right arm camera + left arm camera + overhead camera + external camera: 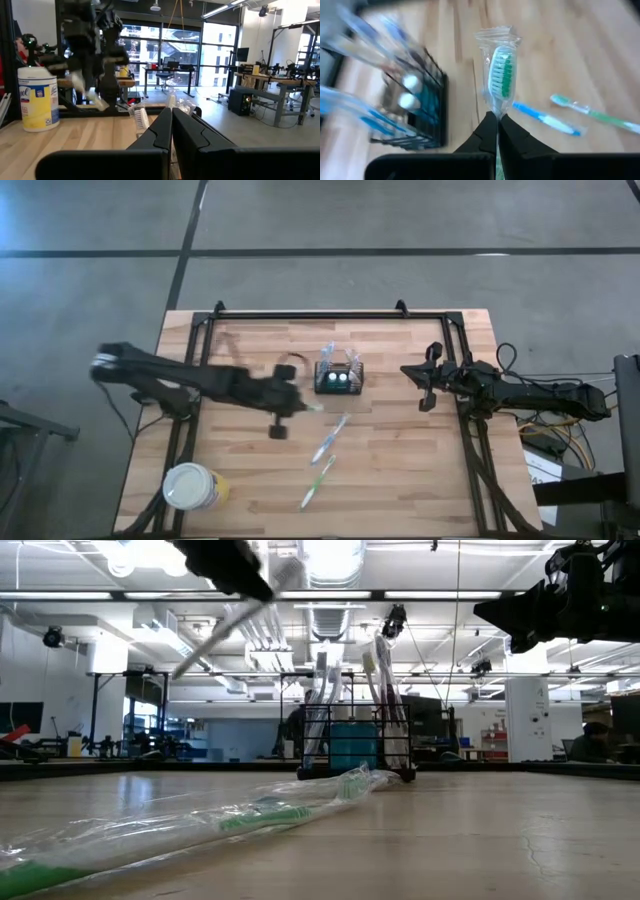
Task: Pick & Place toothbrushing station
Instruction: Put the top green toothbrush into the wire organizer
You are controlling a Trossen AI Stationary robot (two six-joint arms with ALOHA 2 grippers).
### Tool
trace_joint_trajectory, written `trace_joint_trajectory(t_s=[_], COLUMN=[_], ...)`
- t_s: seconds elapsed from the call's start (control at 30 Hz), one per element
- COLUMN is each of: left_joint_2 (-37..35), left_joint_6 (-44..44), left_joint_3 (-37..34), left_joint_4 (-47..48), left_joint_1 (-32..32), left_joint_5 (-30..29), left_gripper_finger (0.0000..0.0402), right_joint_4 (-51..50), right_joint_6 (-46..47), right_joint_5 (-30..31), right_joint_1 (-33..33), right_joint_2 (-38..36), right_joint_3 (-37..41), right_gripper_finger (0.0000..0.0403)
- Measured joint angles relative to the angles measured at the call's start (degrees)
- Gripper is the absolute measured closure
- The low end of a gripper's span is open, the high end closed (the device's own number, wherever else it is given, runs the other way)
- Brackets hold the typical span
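Wooden planks make up the table [400, 470] under me, and I am the left gripper [496, 120]. My two fingers are pinched tight on a wrapped toothbrush [501, 75] with green bristles, and I hold it up in the air. The toothbrushing station [338, 378] is a little black caddy near the far middle of the table, just beside me, with some wrapped brushes already standing in it. Two more wrapped brushes lie flat on the wood nearer the front: a blue toothbrush [330, 437] and a green toothbrush [318, 481]. A yellow wipes tub [190, 487] sits at the front corner on my side. I think I am in the middle of carrying this brush over to the caddy. Next I would need to get it above the open top, tip it so it points down, lower it in and then let go. The right gripper [424, 387] waits at its edge of the table with its fingers together, holding nothing.
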State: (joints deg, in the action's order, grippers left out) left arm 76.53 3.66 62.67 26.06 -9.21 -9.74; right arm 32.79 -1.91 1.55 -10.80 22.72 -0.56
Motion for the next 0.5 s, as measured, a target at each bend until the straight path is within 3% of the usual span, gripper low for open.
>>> trace_joint_trajectory(t_s=[0.27,0.5], left_joint_2=[-31.4,-50.1], left_joint_6=[0.3,-1.1], left_joint_3=[-25.2,-40.2], left_joint_4=[-21.1,-28.4], left_joint_1=[0.0,0.1], left_joint_5=[2.2,-0.7], left_gripper_finger=[0.0398,0.04], right_joint_4=[0.0,0.1], right_joint_6=[0.0,0.0], right_joint_5=[0.0,0.0], right_joint_1=[0.0,0.0], right_joint_2=[0.0,0.0], right_joint_3=[0.0,0.0], right_gripper_finger=[0.0394,0.0394])
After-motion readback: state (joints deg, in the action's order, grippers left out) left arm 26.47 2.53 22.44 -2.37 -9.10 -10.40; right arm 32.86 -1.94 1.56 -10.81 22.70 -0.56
